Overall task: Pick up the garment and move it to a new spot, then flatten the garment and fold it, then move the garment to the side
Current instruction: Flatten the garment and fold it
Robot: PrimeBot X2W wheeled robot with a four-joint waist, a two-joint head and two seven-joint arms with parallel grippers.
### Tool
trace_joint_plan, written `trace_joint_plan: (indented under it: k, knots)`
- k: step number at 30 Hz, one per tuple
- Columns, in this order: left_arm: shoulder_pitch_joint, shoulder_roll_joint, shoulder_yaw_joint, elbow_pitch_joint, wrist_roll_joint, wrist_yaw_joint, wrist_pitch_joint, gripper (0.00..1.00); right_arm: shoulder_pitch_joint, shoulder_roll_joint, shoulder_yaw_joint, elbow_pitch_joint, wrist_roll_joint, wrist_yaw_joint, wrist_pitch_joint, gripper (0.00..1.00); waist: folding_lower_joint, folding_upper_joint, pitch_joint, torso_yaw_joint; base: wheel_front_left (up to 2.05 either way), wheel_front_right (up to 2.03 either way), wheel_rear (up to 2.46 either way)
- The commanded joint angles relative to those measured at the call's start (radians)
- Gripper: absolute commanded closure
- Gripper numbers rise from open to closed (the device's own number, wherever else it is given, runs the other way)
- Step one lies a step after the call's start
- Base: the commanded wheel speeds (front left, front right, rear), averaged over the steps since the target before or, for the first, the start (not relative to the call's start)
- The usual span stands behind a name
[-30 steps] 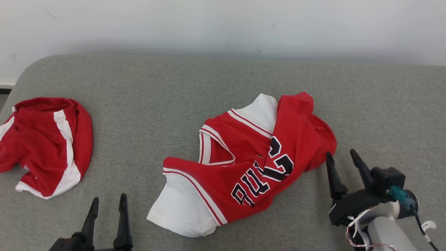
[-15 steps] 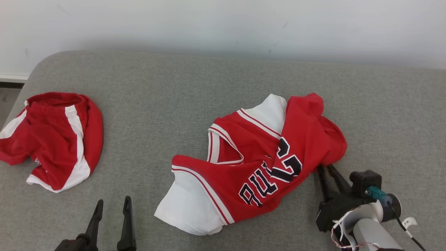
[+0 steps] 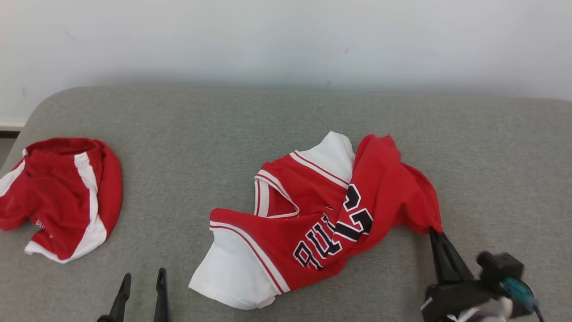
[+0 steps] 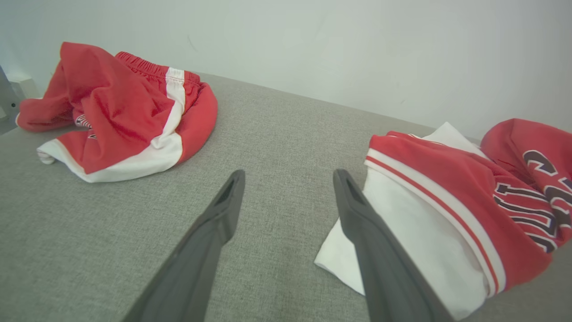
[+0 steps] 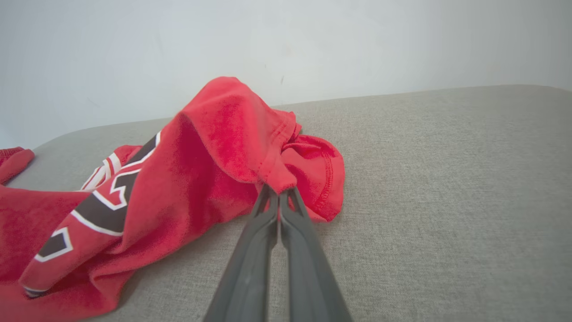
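The red jersey (image 3: pixel 321 214) lies crumpled on the grey cushion (image 3: pixel 223 120). White fabric shows at two edges, striped trim runs along its openings, and dark white-edged lettering crosses it. The right gripper (image 5: pixel 278 193) has its jaws pressed together on a fold of the red hem, with the rest of the cloth spreading beyond and to the left of the fingertips. The left gripper (image 4: pixel 288 176) stands with jaws wide apart, holding nothing. The jersey's white corner lies just beside one finger, and the red shorts (image 4: pixel 129 116) are well off to the other side.
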Motion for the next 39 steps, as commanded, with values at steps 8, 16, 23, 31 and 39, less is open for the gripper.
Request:
trace_joint_plan:
  k: [8,16,23,31,39]
  knots:
    - [0.025,0.000,0.015,-0.004,-0.012,0.001,-0.003,0.00,0.199,-0.031,-0.042,-0.255,0.030,-0.002,0.008,1.00,0.0000,0.0000,-0.016,-0.064,0.00,0.00,0.00]
    - [0.014,0.000,0.029,0.000,-0.013,0.001,-0.003,0.00,0.324,-0.046,-0.106,-0.525,0.022,-0.002,0.138,1.00,0.0000,0.0000,-0.010,-0.097,0.00,0.00,0.00]
    - [0.005,0.000,0.024,0.002,-0.015,0.001,-0.003,0.00,0.336,-0.036,-0.114,-0.574,0.038,-0.002,0.225,1.00,0.0000,0.0000,-0.010,-0.090,0.00,0.00,0.00]
    - [0.000,0.000,0.012,0.009,-0.013,0.001,-0.003,0.00,0.159,-0.087,-0.044,-0.393,0.019,-0.002,0.239,1.00,0.0000,0.0000,-0.006,-0.061,0.00,0.00,0.00]
    - [-0.017,0.000,-0.006,0.021,-0.009,0.001,-0.003,0.00,-0.070,-0.120,-0.006,-0.024,0.025,-0.002,0.166,1.00,0.0000,0.0000,-0.007,-0.010,0.00,0.00,0.00]
